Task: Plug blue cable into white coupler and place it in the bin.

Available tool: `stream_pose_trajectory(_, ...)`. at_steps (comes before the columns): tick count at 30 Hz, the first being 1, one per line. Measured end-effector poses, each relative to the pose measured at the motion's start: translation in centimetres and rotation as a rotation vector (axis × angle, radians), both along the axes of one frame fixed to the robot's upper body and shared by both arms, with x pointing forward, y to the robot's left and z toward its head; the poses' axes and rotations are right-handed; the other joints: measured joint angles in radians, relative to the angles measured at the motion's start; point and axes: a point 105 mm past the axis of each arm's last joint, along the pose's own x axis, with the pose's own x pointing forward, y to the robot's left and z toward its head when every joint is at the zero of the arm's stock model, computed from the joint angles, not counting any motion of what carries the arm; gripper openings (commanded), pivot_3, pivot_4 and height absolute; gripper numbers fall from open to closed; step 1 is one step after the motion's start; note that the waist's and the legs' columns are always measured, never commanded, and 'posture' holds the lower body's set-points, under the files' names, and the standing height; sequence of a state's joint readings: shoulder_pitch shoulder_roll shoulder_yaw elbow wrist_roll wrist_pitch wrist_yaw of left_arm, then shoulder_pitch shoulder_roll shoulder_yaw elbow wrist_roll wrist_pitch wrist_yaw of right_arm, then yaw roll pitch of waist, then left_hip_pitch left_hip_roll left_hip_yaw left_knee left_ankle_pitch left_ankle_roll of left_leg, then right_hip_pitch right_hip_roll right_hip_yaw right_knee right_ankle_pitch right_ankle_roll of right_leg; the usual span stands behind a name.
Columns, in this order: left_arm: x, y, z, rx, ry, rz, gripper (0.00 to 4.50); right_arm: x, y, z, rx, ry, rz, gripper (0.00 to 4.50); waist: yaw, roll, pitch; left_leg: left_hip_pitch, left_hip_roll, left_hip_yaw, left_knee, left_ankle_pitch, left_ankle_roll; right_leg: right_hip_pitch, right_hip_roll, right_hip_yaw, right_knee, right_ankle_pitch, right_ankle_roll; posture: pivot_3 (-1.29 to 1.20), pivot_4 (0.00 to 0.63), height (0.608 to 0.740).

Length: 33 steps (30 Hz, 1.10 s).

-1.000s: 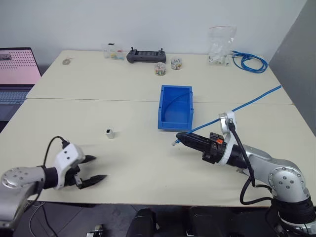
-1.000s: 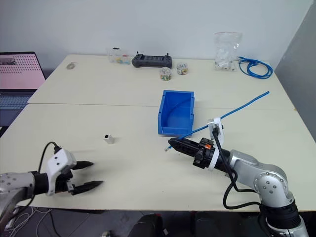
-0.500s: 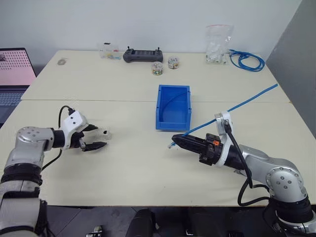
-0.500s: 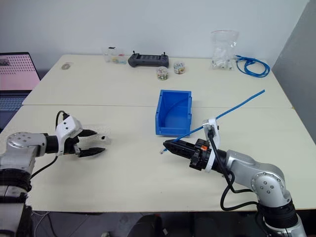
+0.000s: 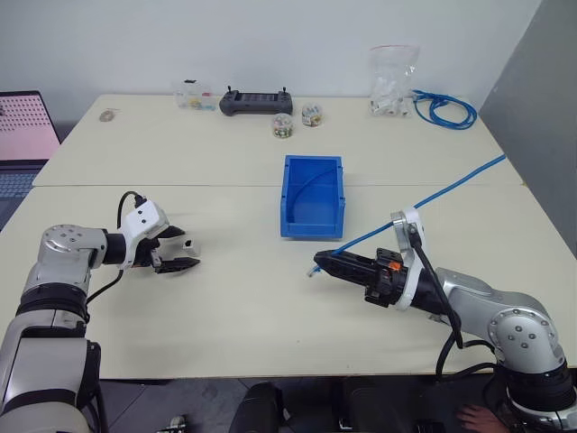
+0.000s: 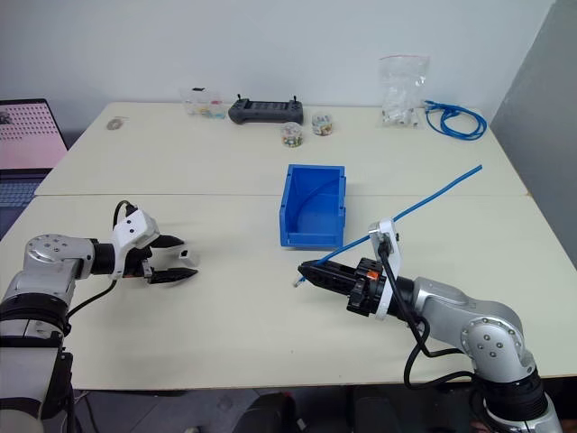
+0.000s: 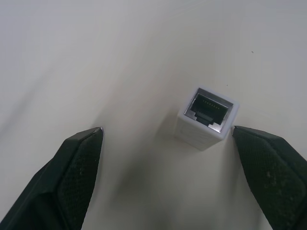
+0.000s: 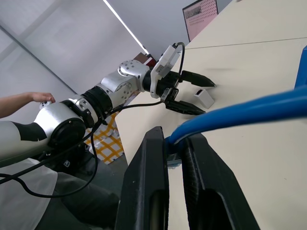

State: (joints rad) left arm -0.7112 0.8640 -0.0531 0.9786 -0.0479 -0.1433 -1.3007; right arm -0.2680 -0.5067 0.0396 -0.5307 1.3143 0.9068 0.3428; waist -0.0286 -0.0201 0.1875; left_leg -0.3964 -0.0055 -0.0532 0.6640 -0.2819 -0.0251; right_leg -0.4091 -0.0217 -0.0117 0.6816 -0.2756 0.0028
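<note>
While the right gripper [image 5: 317, 263] stays clamped on the blue cable [image 5: 424, 197] just behind its clear plug, the free length trails up and away to the robot's right, off the table [image 5: 252, 307]; the strand looks light and springy, so a hold close to the plug seems best for aiming it. The left gripper [image 5: 185, 253] rests low over the table with its fingers [image 7: 79, 163] spread wide, the white coupler [image 7: 205, 118] standing between them but nearer one finger, untouched, socket facing the wrist camera. Small, rigid and probably slippery, the coupler is likely to skid or tip; squeezing its flat sides seems safest. Farther back, the bin [image 5: 312, 197] waits between the arms.
</note>
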Motion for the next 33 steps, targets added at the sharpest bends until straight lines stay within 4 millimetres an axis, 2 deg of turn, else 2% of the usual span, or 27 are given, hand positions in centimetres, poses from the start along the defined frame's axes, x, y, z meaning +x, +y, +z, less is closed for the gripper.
stream_pose_trajectory(14, -0.1, -1.2, -0.6, -0.017, 0.011, -0.049, 1.38, 0.0, -0.1, -0.1, -0.014, 0.001, 0.002, 0.11, 0.001, 0.000, 0.000, 0.003, 0.000, 0.000, 0.001, 0.001, 0.001, 0.003, 0.000, 0.000, 0.001, 0.001, 0.000, 0.00, 0.150, 0.740)
stream_pose_trajectory(15, -0.1, -1.3, -0.6, -0.013, 0.007, -0.056, 1.06, 0.0, -0.1, -0.1, -0.015, 0.001, 0.002, 0.11, 0.002, 0.000, 0.000, 0.003, 0.000, 0.000, 0.001, 0.001, 0.001, 0.003, 0.000, 0.000, 0.001, 0.001, 0.000, 0.00, 0.150, 0.740)
stream_pose_trajectory(17, -0.3, -1.6, -0.6, -0.007, -0.004, -0.078, 0.77, 0.0, -0.2, -0.1, -0.017, 0.001, 0.002, 0.11, 0.002, 0.000, 0.000, 0.003, 0.000, 0.000, 0.001, 0.001, 0.001, 0.003, 0.000, 0.000, 0.001, 0.001, 0.000, 0.00, 0.150, 0.740)
stream_pose_trajectory(21, -1.4, -3.1, -0.9, -0.025, -0.008, -0.148, 0.76, -0.1, -0.2, -0.2, -0.019, 0.001, -0.001, 0.11, 0.002, 0.000, 0.000, 0.002, 0.000, 0.000, 0.001, 0.001, 0.001, 0.003, -0.001, 0.001, 0.000, 0.001, 0.000, 0.00, 0.150, 0.740)
stream_pose_trajectory(26, -3.1, -6.6, -1.5, -0.094, 0.012, -0.239, 0.76, -0.2, -0.4, -0.5, -0.033, -0.001, -0.016, 0.11, 0.004, 0.000, 0.000, 0.002, 0.000, 0.000, 0.001, 0.001, 0.001, 0.003, -0.001, 0.001, -0.001, 0.001, 0.000, 0.00, 0.150, 0.740)
stream_pose_trajectory(33, -5.9, -13.2, -0.9, -0.196, 0.020, -0.419, 0.76, -0.6, -0.7, -1.0, -0.074, -0.019, -0.030, 0.11, 0.003, 0.000, 0.000, 0.002, 0.000, 0.000, 0.001, 0.001, 0.001, 0.003, 0.000, 0.001, 0.000, 0.002, 0.000, 0.00, 0.150, 0.740)
